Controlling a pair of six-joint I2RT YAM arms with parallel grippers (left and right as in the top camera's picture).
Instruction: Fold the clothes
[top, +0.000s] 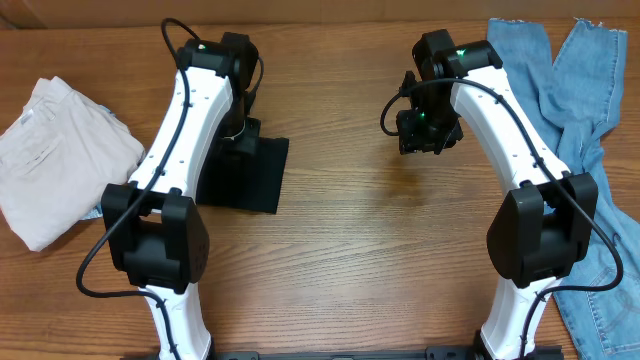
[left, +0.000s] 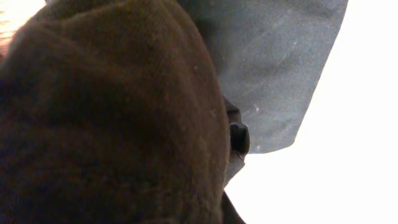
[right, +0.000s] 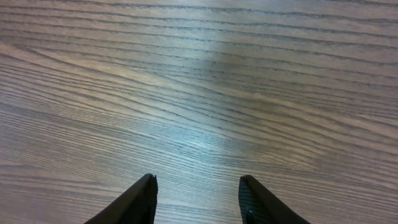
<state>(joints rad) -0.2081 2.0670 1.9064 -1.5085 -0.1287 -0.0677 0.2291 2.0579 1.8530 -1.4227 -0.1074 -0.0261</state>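
Observation:
The clothes (top: 250, 172) are a black garment lying in a flat folded shape on the wooden table, left of centre. My left gripper (top: 237, 136) holds its far edge above the table, partly under its own arm. In the left wrist view, dark fabric (left: 112, 118) bunches right up against the camera and hides the fingers, so the jaws look shut on it. My right gripper (top: 430, 132) hovers apart from the clothes over bare wood. Its two black fingertips (right: 144, 198) stand open with nothing between them, as the right gripper (right: 198, 186) shows in its own view.
A white cloth bundle (top: 60, 160) lies at the table's left edge. Light blue denim jeans (top: 585, 90) run along the right side, partly beneath the right arm. Bare wood (top: 350, 230) lies between the two arms.

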